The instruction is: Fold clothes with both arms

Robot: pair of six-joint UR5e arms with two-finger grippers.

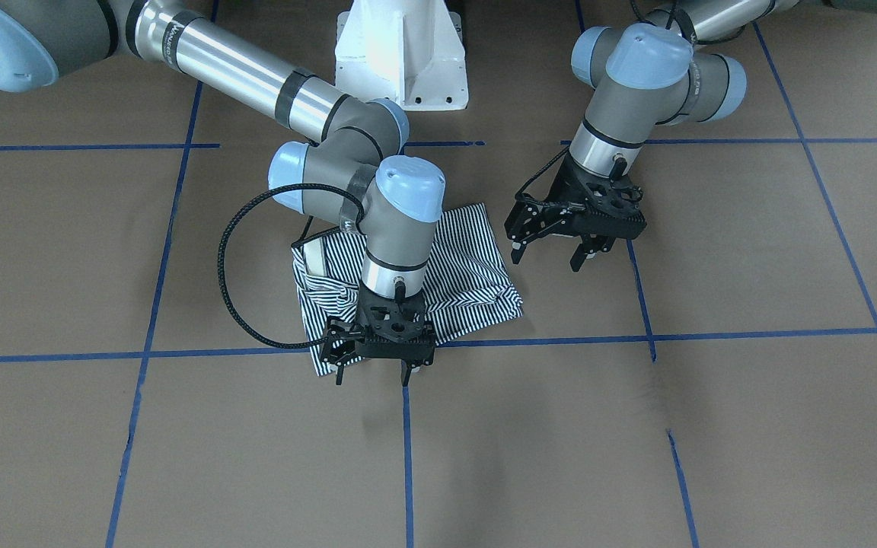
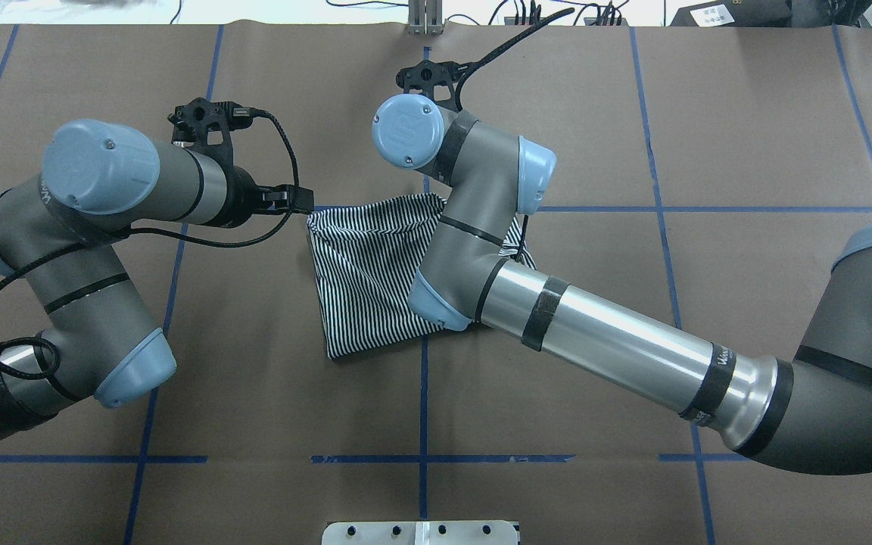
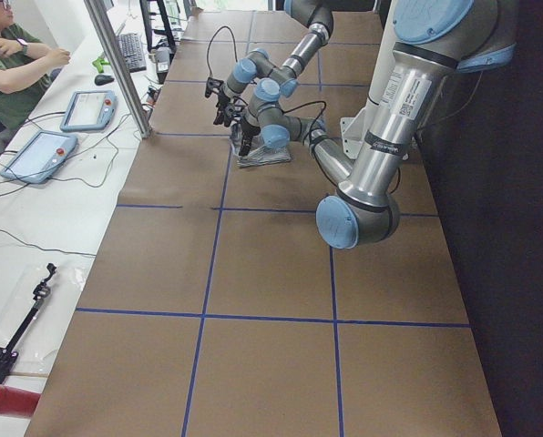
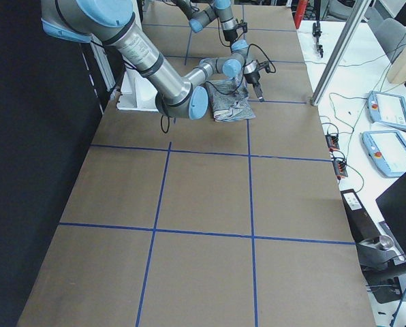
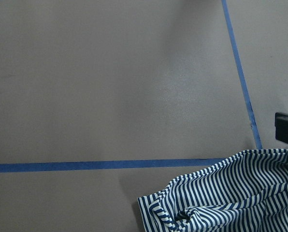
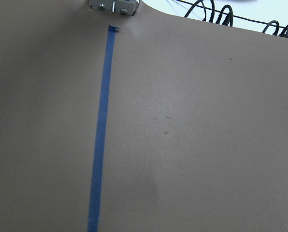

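Tabletop (image 1: pixel 712 426): brown paper, blue tape grid. The striped polo shirt (image 1: pixel 469 266) lies folded small at frame centre. My right hand (image 1: pixel 372 374) hangs spread and empty over its lower edge. My left hand (image 1: pixel 547 259), also spread, hangs just right of it. Neither grips, so I judge this fold complete.

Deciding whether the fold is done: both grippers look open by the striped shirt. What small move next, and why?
Probably move the right gripper back over the shirt to close there: it hangs open at the edge of the shirt, which lies compactly folded, and the left gripper is open beside it.
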